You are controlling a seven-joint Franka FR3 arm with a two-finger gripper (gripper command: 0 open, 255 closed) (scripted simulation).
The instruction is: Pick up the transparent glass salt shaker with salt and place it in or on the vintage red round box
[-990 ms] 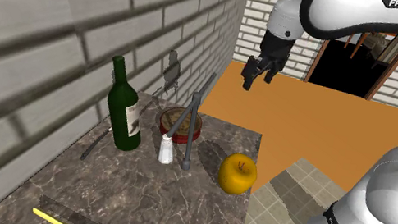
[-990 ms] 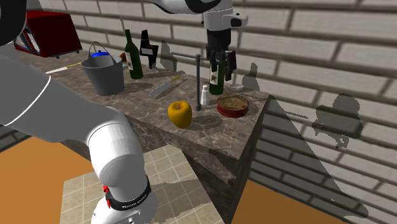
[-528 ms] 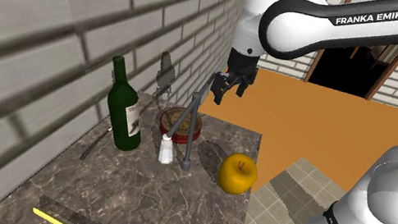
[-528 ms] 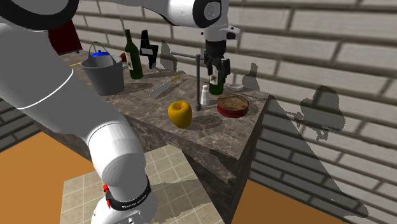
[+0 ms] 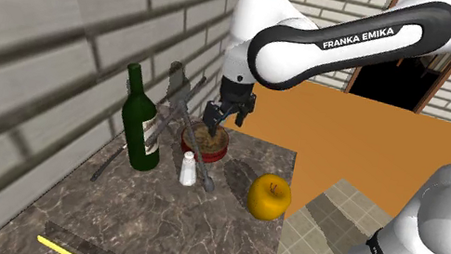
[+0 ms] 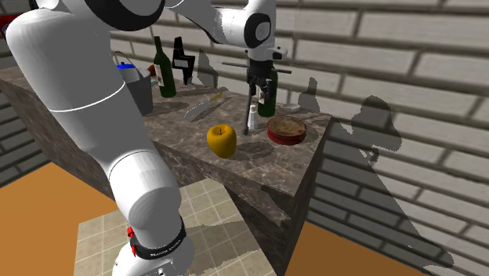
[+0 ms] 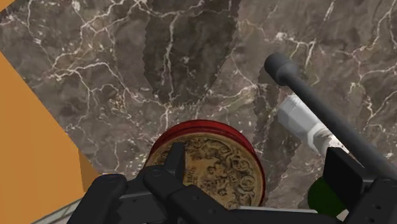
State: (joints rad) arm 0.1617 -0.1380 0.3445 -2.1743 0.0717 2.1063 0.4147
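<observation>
Tool (image 5: pixel 225 119) hovers just above the red round box (image 7: pixel 216 159). Fingers are spread wide with nothing between them. That's the drop spot, not the pick spot.

The salt shaker (image 5: pixel 189 171) is on the desk (image 5: pixel 151 222) just beside the box, on the side away from the desk's far edge. In the shoulder view it sits below the tool and a touch left. It stands upright with its long axis vertical, so I judge a top-down grasp across the body fits.

Snag: the grey post (image 7: pixel 321 109) runs right next to the shaker, touching or nearly; I can't tell which. In the wrist view the shaker lies alongside it, out past one finger. Either one finger goes between shaker and post, or I close along the post's line. In the shoulder view the post looks tilted toward the green bottle (image 5: pixel 141 126); I can't confirm that.

Room: there is bare desk on the shaker's near side, and the yellow apple (image 5: pixel 268 197) is near but apart. The box is close to the desk edge with orange floor beyond, so the carry is short. Next, as I judge it: shift over the shaker, then descend.
</observation>
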